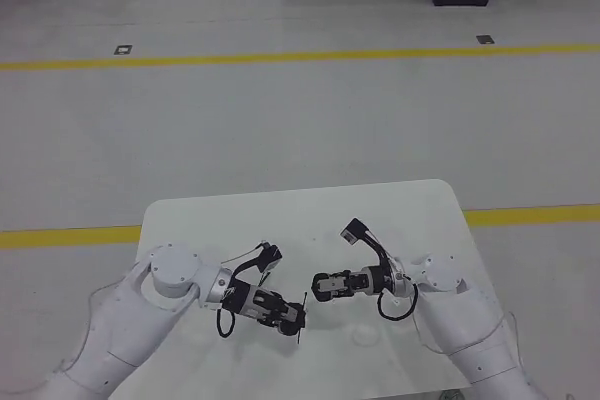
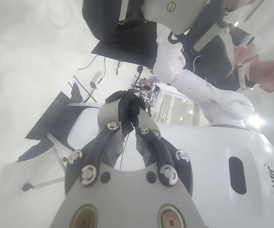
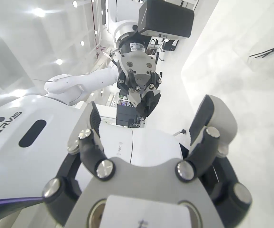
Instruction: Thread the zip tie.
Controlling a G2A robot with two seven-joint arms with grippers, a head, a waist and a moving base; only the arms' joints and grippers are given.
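Two grippers were held close over table [image 1: 400, 210], tips facing, so tie could be passed across. Left gripper [image 2: 127, 106] was clamped tight on zip tie [image 2: 123, 153], kept up off table. Right gripper [image 3: 151, 119] was spread wide, empty, likely ready for loose end.

Table [image 1: 180, 215] at lower centre of top view. Left gripper [image 1: 294, 320] over its near part, lower centre. Right gripper [image 1: 318, 288] just right of it, slightly higher in frame, tips facing, near but apart. Zip tie [image 1: 303, 300] at left gripper's tip, between the two. One floor line [image 1: 280, 57] crosses upper frame, another [image 1: 60, 237] passes behind table at mid-height.
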